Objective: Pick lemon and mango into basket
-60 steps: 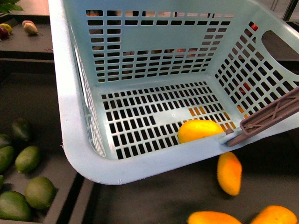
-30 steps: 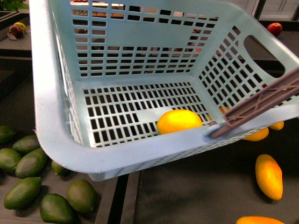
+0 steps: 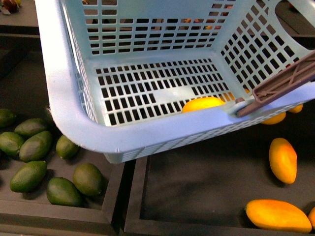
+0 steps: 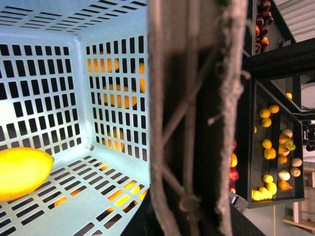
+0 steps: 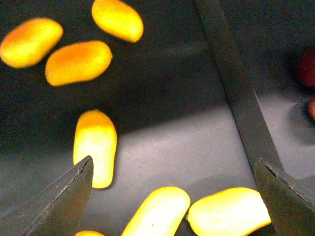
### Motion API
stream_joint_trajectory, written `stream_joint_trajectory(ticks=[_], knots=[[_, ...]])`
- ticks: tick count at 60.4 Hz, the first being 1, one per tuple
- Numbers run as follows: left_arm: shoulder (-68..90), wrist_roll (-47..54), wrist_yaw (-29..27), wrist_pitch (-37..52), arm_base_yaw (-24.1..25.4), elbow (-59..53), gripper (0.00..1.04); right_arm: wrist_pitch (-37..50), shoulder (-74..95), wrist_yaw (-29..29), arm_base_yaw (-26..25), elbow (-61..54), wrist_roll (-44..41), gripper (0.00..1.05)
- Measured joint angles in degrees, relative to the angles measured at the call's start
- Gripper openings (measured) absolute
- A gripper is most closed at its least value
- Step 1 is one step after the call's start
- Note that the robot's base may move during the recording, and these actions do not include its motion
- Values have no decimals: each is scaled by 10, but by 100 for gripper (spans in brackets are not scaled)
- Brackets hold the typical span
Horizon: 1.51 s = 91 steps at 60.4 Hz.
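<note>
Resting on the slotted floor of the light teal plastic basket, against its near wall just beside the handle pivot, the smooth bright yellow oval lemon looks already delivered; the basket hangs tilted, its grey-brown swing handle crossing the rim; that handle fills the left wrist view, yet the left gripper's jaws do not show there, so whether it clamps the handle I cannot tell. Below the basket on its handle side, in a dark tray, lies a smooth elongated orange-yellow mango among others like it, none inside; dark green oval fruits lie below the opposite corner. The right gripper hangs over the mangoes, fingers spread wide, nothing between them. By my judgement the mango pick is in hand; next that gripper must descend over one fruit, close across its narrow width, and carry it into the basket.
</note>
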Motion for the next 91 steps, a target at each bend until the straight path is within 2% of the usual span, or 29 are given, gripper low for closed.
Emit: stream_joint_trajectory(ticks=[11, 21, 48, 82, 85, 91], knots=[[0, 0, 9, 0, -1, 0, 5, 20, 104, -45, 10, 32, -59, 96], [0, -1, 10, 0, -1, 0, 5, 28, 201, -71, 39, 72, -74, 96], [0, -1, 8, 0, -1, 0, 5, 6, 410, -71, 98, 250, -15, 96], [0, -1, 8, 0, -1, 0, 5, -40, 502, -57, 109, 351, 26, 96], [0, -1, 8, 0, -1, 0, 5, -44, 504, -57, 109, 353, 30, 93], [0, -1, 7, 0, -1, 0, 5, -50, 507, -60, 104, 353, 45, 71]])
